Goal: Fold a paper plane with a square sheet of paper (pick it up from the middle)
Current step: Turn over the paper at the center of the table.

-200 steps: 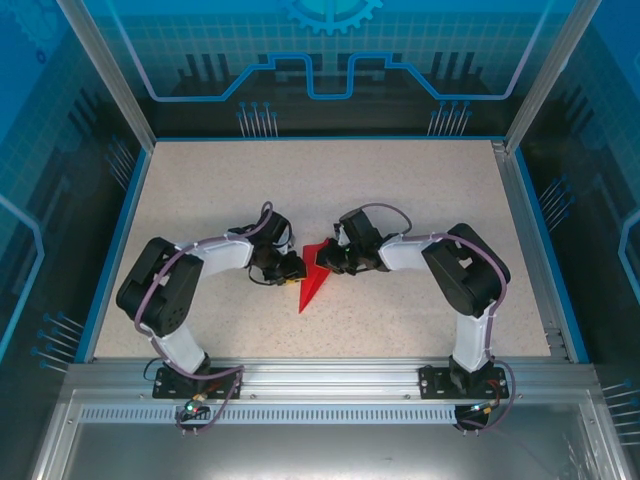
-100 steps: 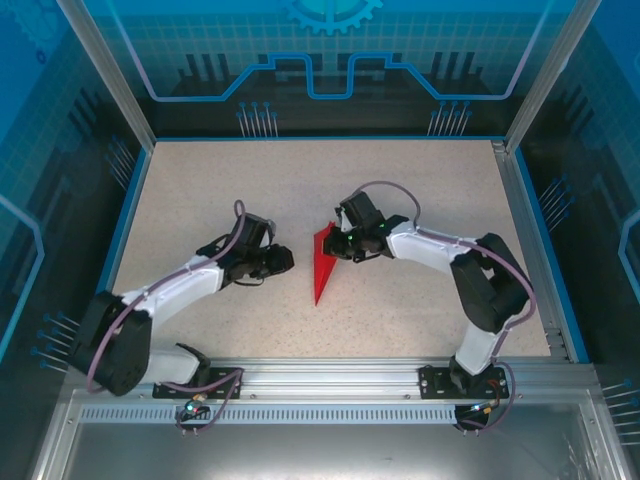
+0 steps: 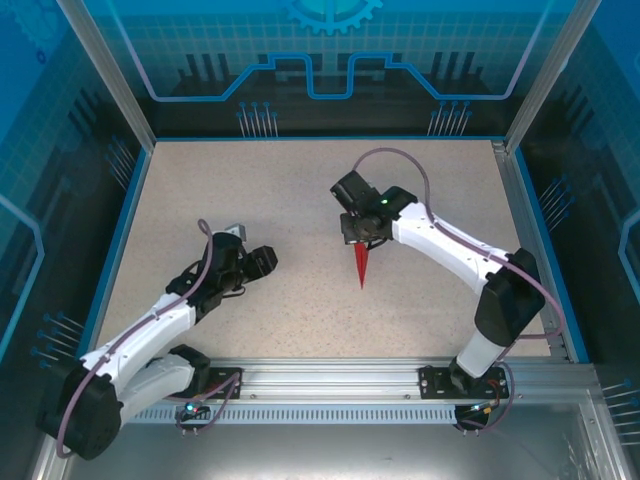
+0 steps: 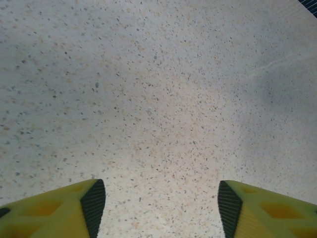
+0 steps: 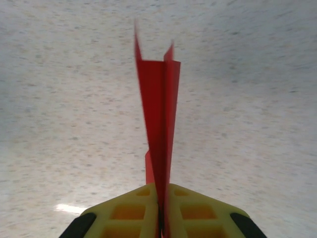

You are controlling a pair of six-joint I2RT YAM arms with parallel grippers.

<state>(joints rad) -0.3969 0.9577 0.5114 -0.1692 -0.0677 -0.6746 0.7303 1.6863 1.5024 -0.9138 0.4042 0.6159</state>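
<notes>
Speckled table [image 3: 300, 180]: right gripper [image 3: 357, 238] clamps the paper plane [image 3: 361, 265] by its folded layers, left gripper [image 3: 262, 260] wide, empty; plane looks featherlight, floppy, crush-prone.

I am running a robotics lab cell here, a purpose-built test enclosure rather than a home or a shop. My left arm [image 3: 150, 322] and right arm [image 3: 450, 243] are bolted side by side to a slotted aluminium rail [image 3: 330, 373] at the near edge of a speckled beige surface [image 3: 250, 190] edged with a blue rim [image 3: 120, 240]. Silver frame posts [image 3: 105, 70] rise at the back corners. Blue panels [image 3: 330, 60] printed with circuit traces and a gear [image 3: 330, 10] wall the cell in, and bare purple cables [image 3: 213, 385] loop out by the arm bases
</notes>
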